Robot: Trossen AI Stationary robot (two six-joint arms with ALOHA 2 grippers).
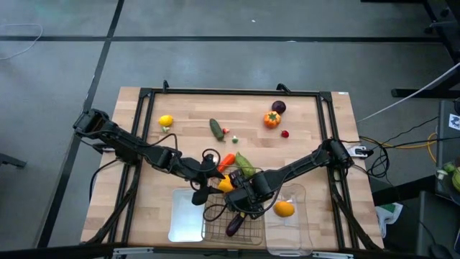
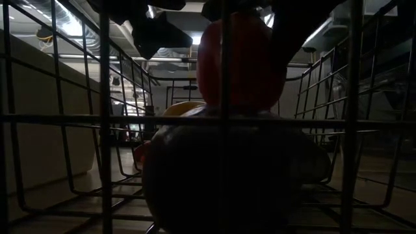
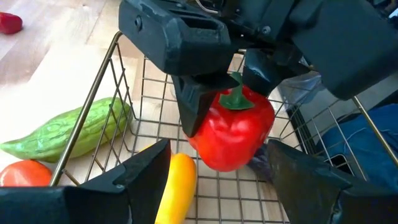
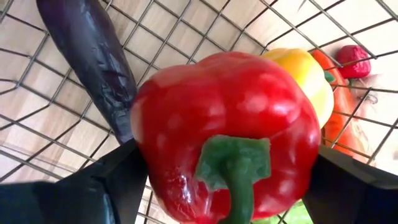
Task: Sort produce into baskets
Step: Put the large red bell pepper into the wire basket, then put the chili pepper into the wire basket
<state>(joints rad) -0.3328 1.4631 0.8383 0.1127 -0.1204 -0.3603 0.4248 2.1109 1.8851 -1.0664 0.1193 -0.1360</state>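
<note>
My right gripper (image 1: 242,199) hangs over the wire-mesh basket (image 1: 228,224), shut on a red pepper (image 4: 230,118). On the basket floor below lies a purple eggplant (image 4: 93,56). A yellow pepper (image 3: 177,186) is at the basket's far side, beside one finger of my left gripper (image 3: 217,180). That gripper is open and comes in low from the left (image 1: 210,185). Whether it touches the yellow pepper I cannot tell. The flat white tray (image 1: 184,224) lies left of the wire basket, the clear bin (image 1: 291,232) right of it, with an orange (image 1: 284,208) inside. My right gripper pinches the red pepper between its two fingers, one on each flank near the stem end (image 3: 208,121). The fingers (image 3: 194,102) come steeply from above, pointing down. The pepper hangs upright, green stem (image 4: 233,168) toward the wrist, lifted clear of the basket floor and above the eggplant.
On the far half of the table lie a lemon (image 1: 166,121), a cucumber (image 1: 216,129), an orange-red fruit (image 1: 272,119), a dark purple one (image 1: 279,107) and tiny red balls (image 1: 285,133). A carrot (image 1: 226,160) and a bumpy green vegetable (image 3: 68,130) lie just beyond the wire basket.
</note>
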